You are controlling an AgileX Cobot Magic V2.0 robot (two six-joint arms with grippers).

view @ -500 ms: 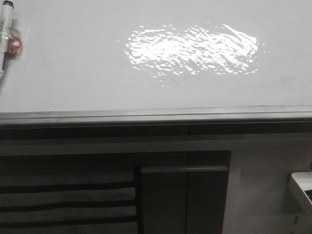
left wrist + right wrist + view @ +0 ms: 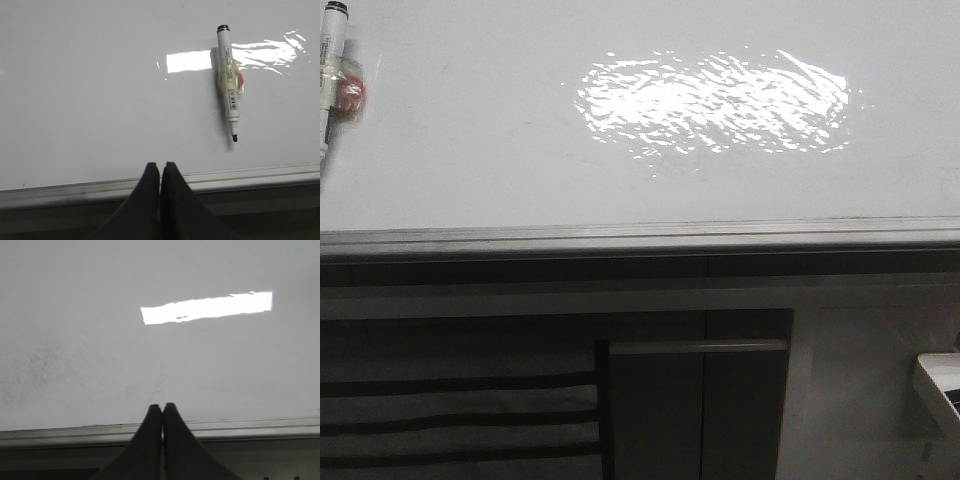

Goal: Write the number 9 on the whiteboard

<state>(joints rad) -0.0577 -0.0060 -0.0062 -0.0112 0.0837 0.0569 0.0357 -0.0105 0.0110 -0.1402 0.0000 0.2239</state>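
The whiteboard point(image 2: 520, 150) is seen lying flat, its grey metal rim point(image 2: 640, 238) running along the near edge and a bright glare patch point(image 2: 710, 100) spread over its glossy surface. No written number 9 can be made out on it. A marker point(image 2: 229, 85) is laid on the board, uncapped, its black tip turned towards the rim and tape wrapped round its barrel. The left gripper point(image 2: 160, 172) is held over the rim, fingers pressed together on nothing, apart from the marker. The right gripper point(image 2: 162, 412) is likewise closed and empty above the rim.
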